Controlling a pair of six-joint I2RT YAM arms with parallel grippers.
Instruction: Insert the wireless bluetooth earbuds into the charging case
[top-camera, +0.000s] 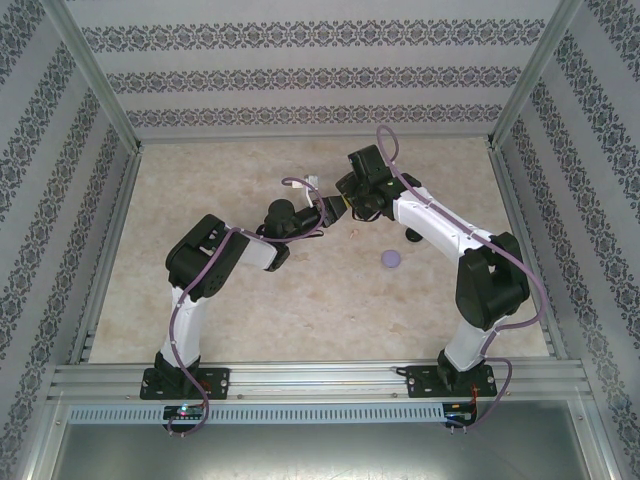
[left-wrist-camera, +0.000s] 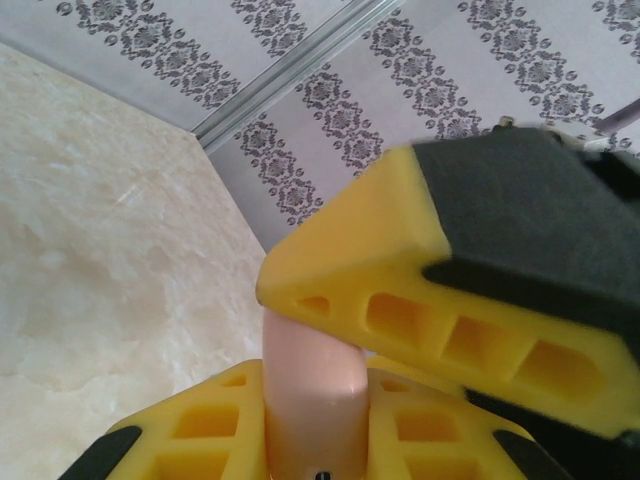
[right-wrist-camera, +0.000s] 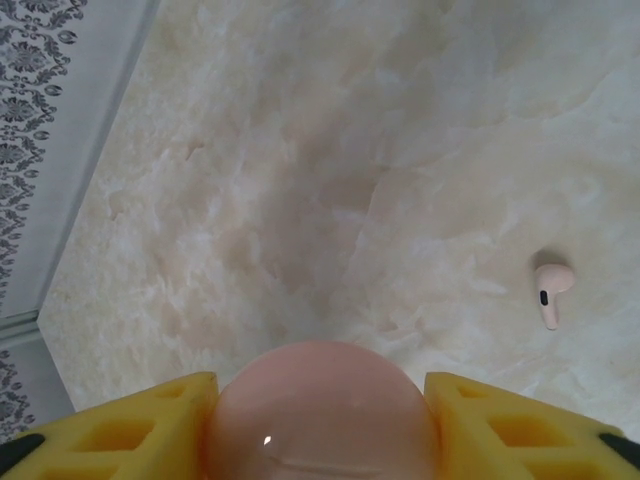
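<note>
In right end effector (right-wrist-camera: 320, 385), likely case (right-wrist-camera: 320, 425)

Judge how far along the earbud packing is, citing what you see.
No earbud visibly inserted. In hand: left gripper clamps the pink case as the right gripper opens. Remaining: a pink earbud lies loose on the table; the purple case sits apart.

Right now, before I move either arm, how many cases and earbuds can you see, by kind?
Round cases: 2 (pink case held up, purple case lying loose)
Earbuds: 1 (pink earbud lying loose)
Unidentified: 1 (dark item near the purple case, too small to tell)
Total: 4
</note>
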